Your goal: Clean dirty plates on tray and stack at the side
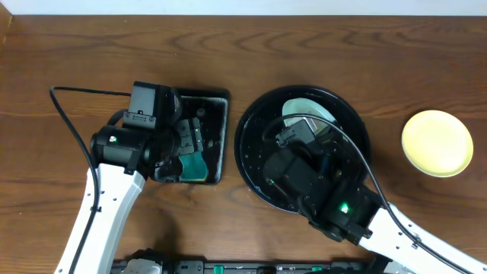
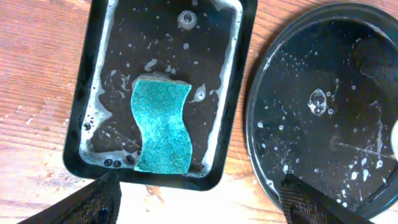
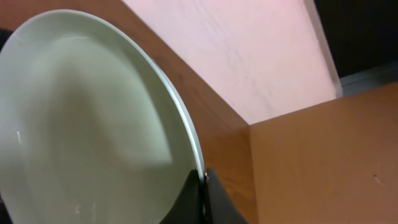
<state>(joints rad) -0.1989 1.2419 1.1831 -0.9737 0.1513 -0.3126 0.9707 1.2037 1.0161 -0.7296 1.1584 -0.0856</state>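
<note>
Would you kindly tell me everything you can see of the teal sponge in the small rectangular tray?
The sponge is teal, with a rough, scouring-looking top and wavy long sides; a paler layer peeks out at one end. It lies flat and looks wet, sitting in shallow soapy water inside the rectangular black tray, with foam and bubbles along its edges. Nothing holds it: the left gripper is above it, jaws wide open and clear of it.
</note>
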